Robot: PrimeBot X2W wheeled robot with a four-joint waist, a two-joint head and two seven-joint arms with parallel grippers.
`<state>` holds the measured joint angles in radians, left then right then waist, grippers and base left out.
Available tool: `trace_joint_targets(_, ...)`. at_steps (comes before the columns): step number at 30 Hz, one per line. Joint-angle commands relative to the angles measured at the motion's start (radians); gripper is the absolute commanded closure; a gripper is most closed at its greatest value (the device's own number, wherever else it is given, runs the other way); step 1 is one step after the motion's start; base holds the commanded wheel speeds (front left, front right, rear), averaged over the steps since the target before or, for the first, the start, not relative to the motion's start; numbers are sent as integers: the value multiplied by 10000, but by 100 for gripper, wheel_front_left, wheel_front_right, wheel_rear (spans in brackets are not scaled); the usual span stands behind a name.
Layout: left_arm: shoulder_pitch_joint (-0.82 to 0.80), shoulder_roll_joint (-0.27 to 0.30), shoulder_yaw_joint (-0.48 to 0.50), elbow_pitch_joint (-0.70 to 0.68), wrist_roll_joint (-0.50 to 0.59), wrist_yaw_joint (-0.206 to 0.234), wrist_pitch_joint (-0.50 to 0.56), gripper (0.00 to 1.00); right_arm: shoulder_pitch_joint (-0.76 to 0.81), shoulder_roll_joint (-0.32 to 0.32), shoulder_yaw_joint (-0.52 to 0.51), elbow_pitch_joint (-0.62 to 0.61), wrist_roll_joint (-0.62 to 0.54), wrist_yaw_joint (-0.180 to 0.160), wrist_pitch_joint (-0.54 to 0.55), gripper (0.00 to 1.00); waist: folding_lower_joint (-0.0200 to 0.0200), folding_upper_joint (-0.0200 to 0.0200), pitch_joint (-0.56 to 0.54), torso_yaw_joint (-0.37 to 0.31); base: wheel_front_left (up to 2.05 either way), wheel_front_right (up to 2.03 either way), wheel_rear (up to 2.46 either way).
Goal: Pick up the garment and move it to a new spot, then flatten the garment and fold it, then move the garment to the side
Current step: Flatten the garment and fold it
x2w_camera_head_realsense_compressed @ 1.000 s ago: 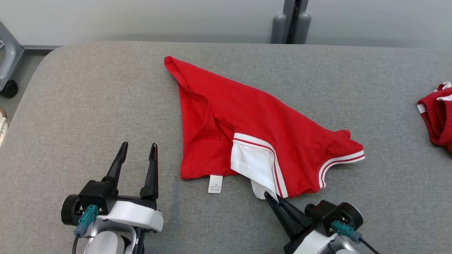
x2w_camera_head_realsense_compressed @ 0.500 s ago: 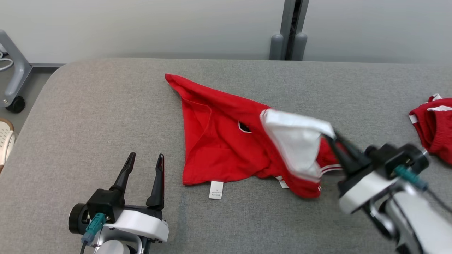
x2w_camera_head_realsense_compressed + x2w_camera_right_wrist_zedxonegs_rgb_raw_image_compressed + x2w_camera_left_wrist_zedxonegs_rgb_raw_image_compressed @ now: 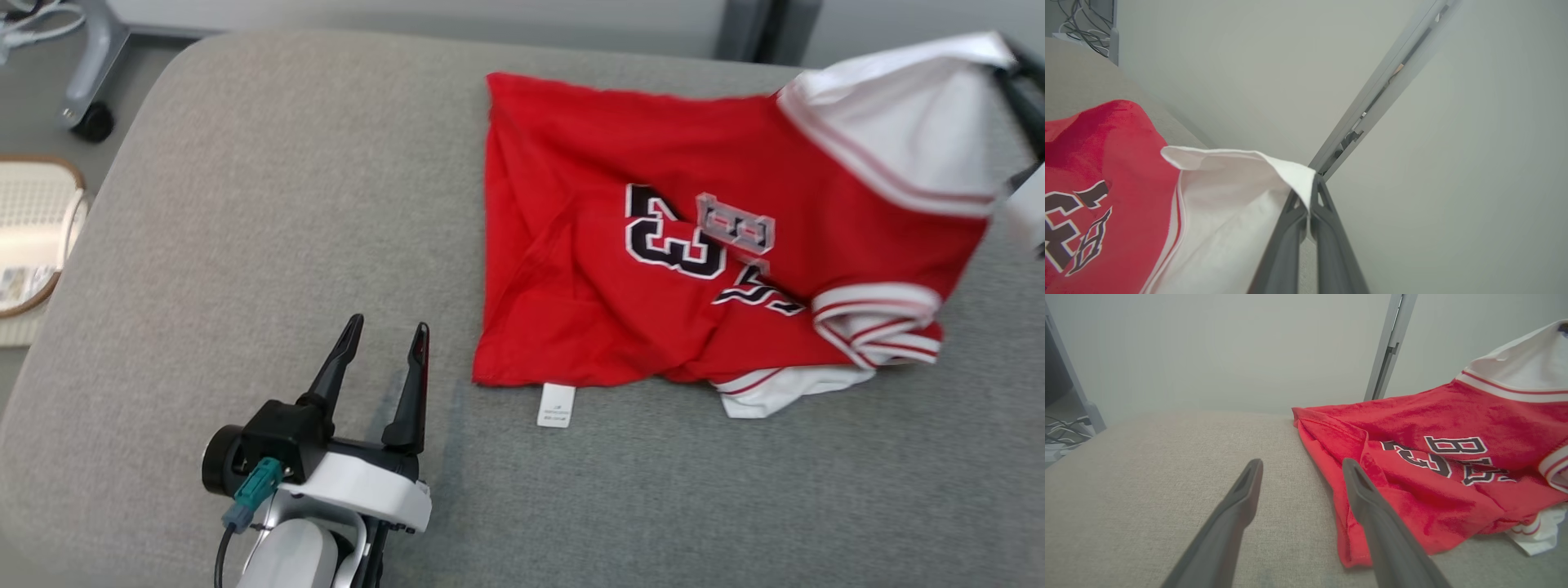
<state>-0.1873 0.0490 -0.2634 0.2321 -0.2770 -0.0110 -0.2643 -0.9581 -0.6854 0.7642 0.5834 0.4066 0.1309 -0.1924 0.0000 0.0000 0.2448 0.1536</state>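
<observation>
The garment (image 3: 588,155) is a red jersey with white trim and black numerals, lying partly spread on the grey padded table (image 3: 245,204). Its white panel (image 3: 906,122) is lifted off the table at the far right. My right gripper (image 3: 1012,61) is shut on the tip of that white panel, and the right wrist view shows the cloth (image 3: 1220,204) pinched between the right gripper's (image 3: 1310,185) closed fingers. My left gripper (image 3: 389,325) stands open over bare table, just left of the garment's near left corner. In the left wrist view the left gripper (image 3: 1302,465) has the red hem (image 3: 1412,416) beside its right finger.
A white care label (image 3: 557,406) sticks out from the garment's near hem. Left of the table, on the floor, are a pale basket (image 3: 33,220) and a wheeled stand leg (image 3: 90,73). A grey post (image 3: 767,24) rises behind the table's far edge.
The right gripper has carried the white panel up and away to the far right, opening the garment so its numerals show. The camera has shifted. The left gripper has stayed open in place.
</observation>
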Motion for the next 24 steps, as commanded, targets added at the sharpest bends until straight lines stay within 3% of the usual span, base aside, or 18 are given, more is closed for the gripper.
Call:
trace_joint_targets(1, -204, 33, -81, -67, -102, 59, -14, 0, -474, -221, 138, 231, 148, 0, 73, 100, 0, 0, 606, 580, 0, 0, 0)
trace_joint_targets(4, -399, 33, -314, -121, -269, 136, -14, 0, -1637, -603, 500, 843, 345, 0, 128, 100, 0, 0, 1015, 949, 0, 0, 0)
trace_joint_targets(15, -806, 32, -1084, -351, -884, 357, -14, 0, -4867, -910, 1522, 3231, 371, -2, 215, 100, 0, 0, 2157, 2217, 0, 0, 0)
trace_joint_targets(24, -820, 30, -1455, -520, -1232, 481, -14, 0, -6356, -461, 1930, 4736, -213, 0, -134, 100, 0, 0, 2693, 2903, 0, 0, 0)
